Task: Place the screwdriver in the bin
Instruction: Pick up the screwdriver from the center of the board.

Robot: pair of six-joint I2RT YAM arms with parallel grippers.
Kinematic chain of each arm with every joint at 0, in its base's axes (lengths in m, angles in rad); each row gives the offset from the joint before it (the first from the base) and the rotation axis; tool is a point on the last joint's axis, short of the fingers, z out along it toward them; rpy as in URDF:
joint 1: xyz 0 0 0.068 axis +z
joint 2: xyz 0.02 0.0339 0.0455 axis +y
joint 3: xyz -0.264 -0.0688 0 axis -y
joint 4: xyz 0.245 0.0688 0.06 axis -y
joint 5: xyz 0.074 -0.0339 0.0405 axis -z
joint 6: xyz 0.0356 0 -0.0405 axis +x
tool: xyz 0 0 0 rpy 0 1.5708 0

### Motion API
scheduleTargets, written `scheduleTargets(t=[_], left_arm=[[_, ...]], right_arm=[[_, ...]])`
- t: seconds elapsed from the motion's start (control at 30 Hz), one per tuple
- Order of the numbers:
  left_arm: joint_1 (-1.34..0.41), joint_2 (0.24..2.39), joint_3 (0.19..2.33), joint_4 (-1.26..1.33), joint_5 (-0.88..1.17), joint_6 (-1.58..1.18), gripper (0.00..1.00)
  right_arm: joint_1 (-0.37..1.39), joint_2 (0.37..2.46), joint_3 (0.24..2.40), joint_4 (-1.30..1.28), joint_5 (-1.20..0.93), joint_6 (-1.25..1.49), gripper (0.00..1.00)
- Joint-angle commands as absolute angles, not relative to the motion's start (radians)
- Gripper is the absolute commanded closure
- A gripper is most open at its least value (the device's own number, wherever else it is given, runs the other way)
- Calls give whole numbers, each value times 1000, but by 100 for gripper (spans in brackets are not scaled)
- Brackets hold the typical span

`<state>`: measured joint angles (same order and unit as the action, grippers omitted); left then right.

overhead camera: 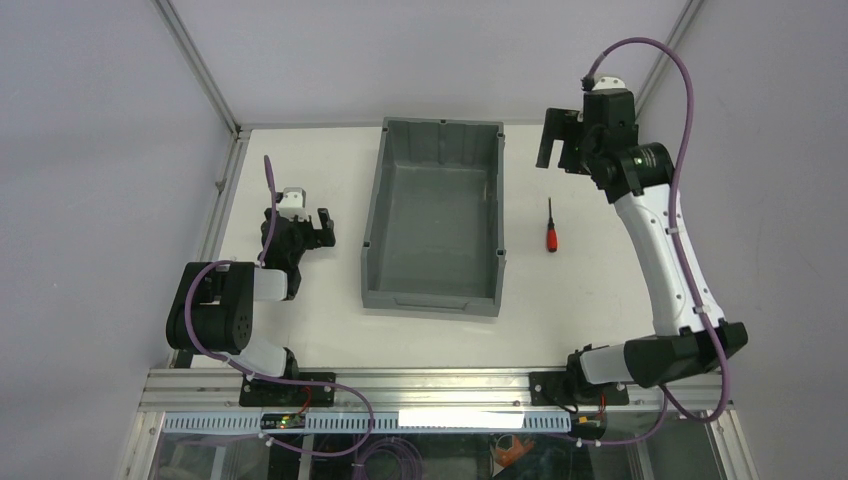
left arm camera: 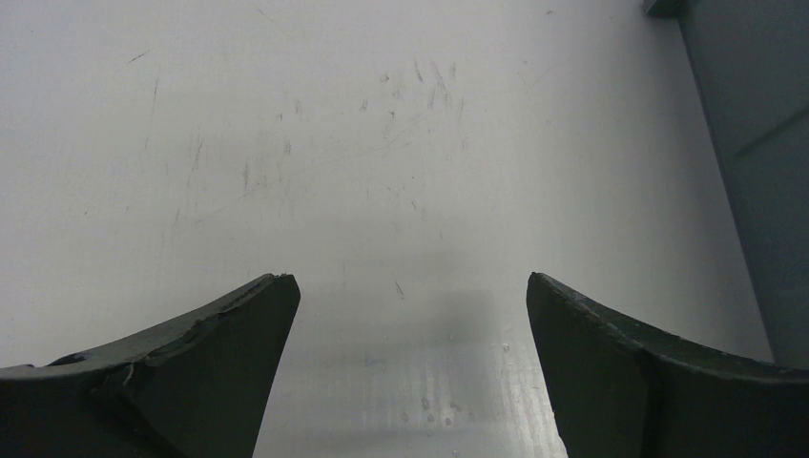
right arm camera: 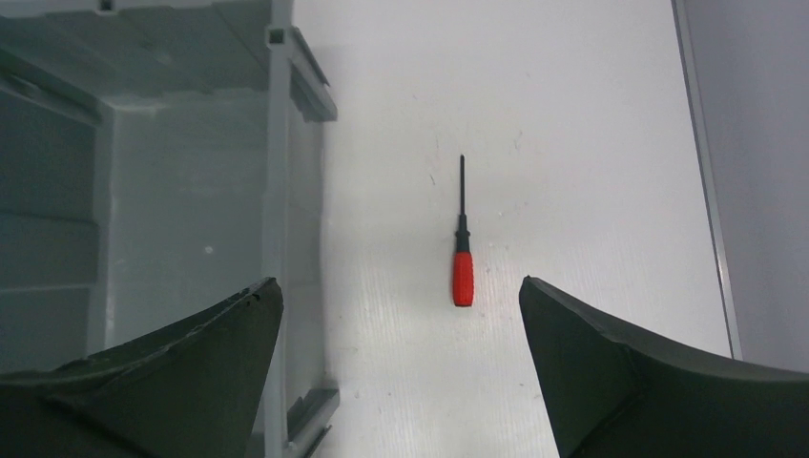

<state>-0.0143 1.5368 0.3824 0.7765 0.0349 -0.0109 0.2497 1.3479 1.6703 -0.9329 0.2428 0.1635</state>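
The screwdriver (overhead camera: 550,229), red handle and thin black shaft, lies on the white table right of the bin (overhead camera: 434,290). It also shows in the right wrist view (right arm camera: 462,253), handle towards the camera. The dark grey bin is empty, and its right wall shows in the right wrist view (right arm camera: 279,181). My right gripper (overhead camera: 552,150) is open and empty, raised high above the table beyond the screwdriver; in its own view (right arm camera: 401,296) the jaws stand wide apart. My left gripper (overhead camera: 322,228) is open and empty, low over bare table (left arm camera: 410,286) left of the bin.
Metal frame posts (overhead camera: 200,70) stand at the table's back corners with grey walls behind. A rail (right arm camera: 701,172) runs along the table's near edge. The bin's corner (left arm camera: 754,143) shows at the right of the left wrist view.
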Motion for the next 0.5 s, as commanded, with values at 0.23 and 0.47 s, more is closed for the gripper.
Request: scheduleTargets(t=[0.23,0.47], left_arm=[[-24,1507,379,810,57,-20,1],[-25,1506,379,810,57,-20,1]], right_arm=[[103,1508,1654,-1017,131,189,6],[67,1574,1522,-930,84,212,10]])
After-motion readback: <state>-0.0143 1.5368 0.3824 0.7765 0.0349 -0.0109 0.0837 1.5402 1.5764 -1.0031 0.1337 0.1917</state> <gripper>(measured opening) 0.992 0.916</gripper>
